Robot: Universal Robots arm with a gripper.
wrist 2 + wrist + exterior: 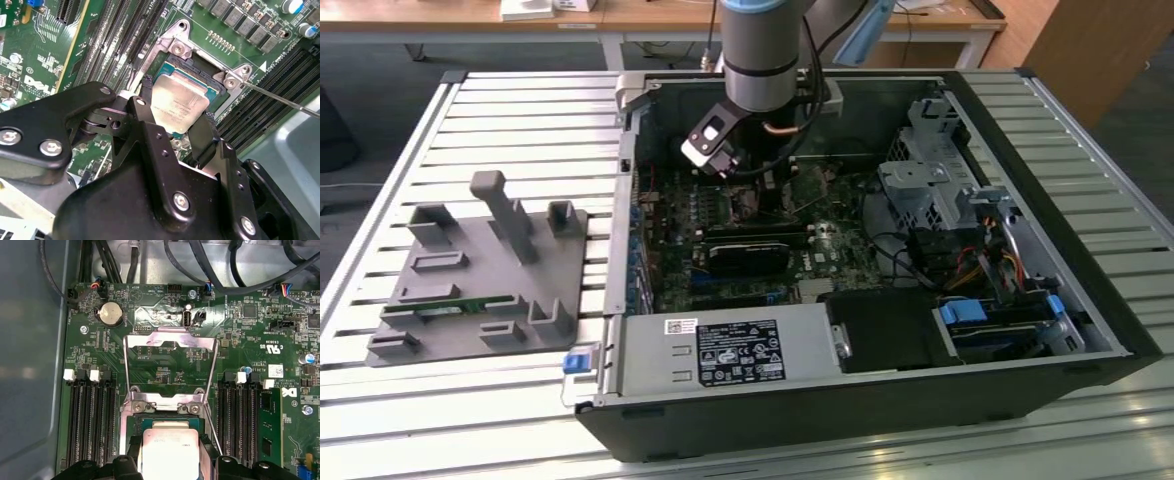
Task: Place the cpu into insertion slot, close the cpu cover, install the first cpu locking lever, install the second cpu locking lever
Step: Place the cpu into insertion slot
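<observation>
The cpu (177,102) (167,450) lay square over the insertion slot (197,70) (167,416), its tan-silver face up. Whether it was fully seated could not be told. The gripper (177,100) was clamped on it, with one black finger (146,95) against one edge and the other against the opposite edge.

In the first wrist view the cpu cover (167,337) stood flipped open just beyond the slot, with green motherboard (240,340) visible through its window. In the second wrist view a thin metal rod (280,97) ran outward from one corner of the slot. Long black memory slots (90,425) flanked the slot on both sides, and a coin battery (110,314) sat farther out past the cover.

In the exterior view the arm (767,60) reached down over the slot inside the open computer case (1067,300). A grey fixture tray (480,270) lay well apart from the slot, outside the case toward the exterior view's left.
</observation>
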